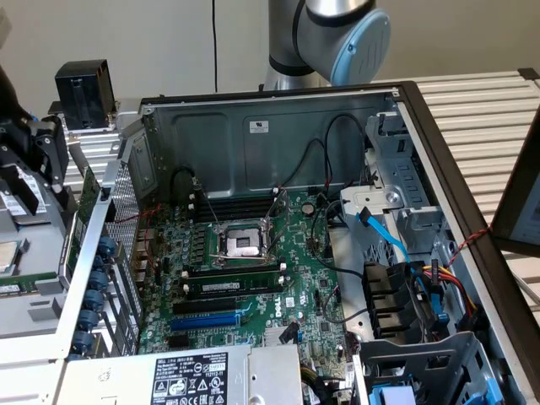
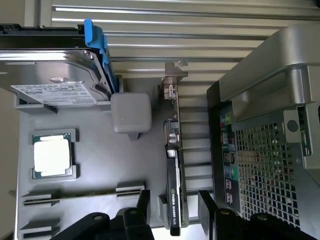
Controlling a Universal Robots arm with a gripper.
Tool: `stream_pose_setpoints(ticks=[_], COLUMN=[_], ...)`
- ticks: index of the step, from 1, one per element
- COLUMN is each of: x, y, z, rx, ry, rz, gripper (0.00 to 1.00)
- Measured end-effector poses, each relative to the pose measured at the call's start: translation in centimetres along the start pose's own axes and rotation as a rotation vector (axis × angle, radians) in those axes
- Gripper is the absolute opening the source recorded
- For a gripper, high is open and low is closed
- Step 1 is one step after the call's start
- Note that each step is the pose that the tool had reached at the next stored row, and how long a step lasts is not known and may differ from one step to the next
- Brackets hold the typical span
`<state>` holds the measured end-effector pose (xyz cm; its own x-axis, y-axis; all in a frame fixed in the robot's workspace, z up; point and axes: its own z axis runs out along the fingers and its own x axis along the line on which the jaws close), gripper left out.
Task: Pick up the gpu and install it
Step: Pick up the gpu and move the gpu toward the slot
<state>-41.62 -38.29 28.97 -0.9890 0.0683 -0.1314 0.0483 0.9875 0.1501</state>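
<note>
Exterior view has the open computer case (image 1: 253, 126) lying on its side on the slatted table (image 1: 481, 110). Its green motherboard (image 1: 287, 261) faces up, the power supply (image 1: 194, 375) sits at the near edge, and the robot arm (image 1: 337, 34) rises behind the far wall. Outside the case, on the exterior view's left, is a grey tray (image 2: 100, 170); the wrist view looks down on it, with the case's perforated metal side just beside it. A hard drive (image 2: 50, 70) with a blue bracket rests in the tray, and a processor chip (image 2: 51, 155) lies flat in its own recess. The gpu (image 2: 172, 150) stands on edge in a slot along the tray's side nearest the case, its silver bracket at one end and its black shroud toward the gripper (image 2: 174, 195). The gripper is spread wide, with one of its black fingers (image 2: 144, 205) on each side of the card and a gap showing on both sides; it grips nothing.
</note>
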Motion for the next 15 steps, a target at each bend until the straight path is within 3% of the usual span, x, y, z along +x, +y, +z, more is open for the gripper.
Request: stream_pose_setpoints(ticks=[4,11,15], x=[0.1,0.2,0.1], y=[-0.18,-0.32,-0.32], z=[0.68,1.56,2.28], rx=[-0.0002,-0.0006,0.0006], ry=[-0.0048,-0.0231,-0.0252], rz=[-0.001,0.002,0.011], gripper=[0.51,0.51,0.51])
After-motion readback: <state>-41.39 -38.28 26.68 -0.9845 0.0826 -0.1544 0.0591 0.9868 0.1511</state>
